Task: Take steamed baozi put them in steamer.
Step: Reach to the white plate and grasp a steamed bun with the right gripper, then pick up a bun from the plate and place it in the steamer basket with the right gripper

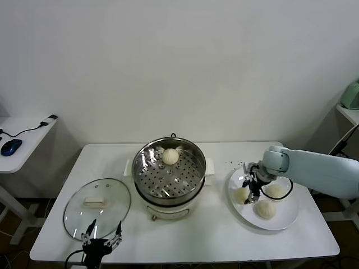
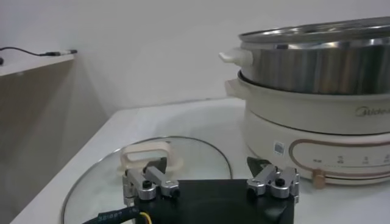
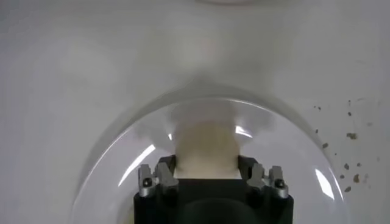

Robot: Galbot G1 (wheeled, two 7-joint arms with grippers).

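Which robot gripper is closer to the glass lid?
Left. The left gripper hangs at the front rim of the glass lid, open and empty. The right gripper is far across the table, over the white plate, straddling a steamed baozi.
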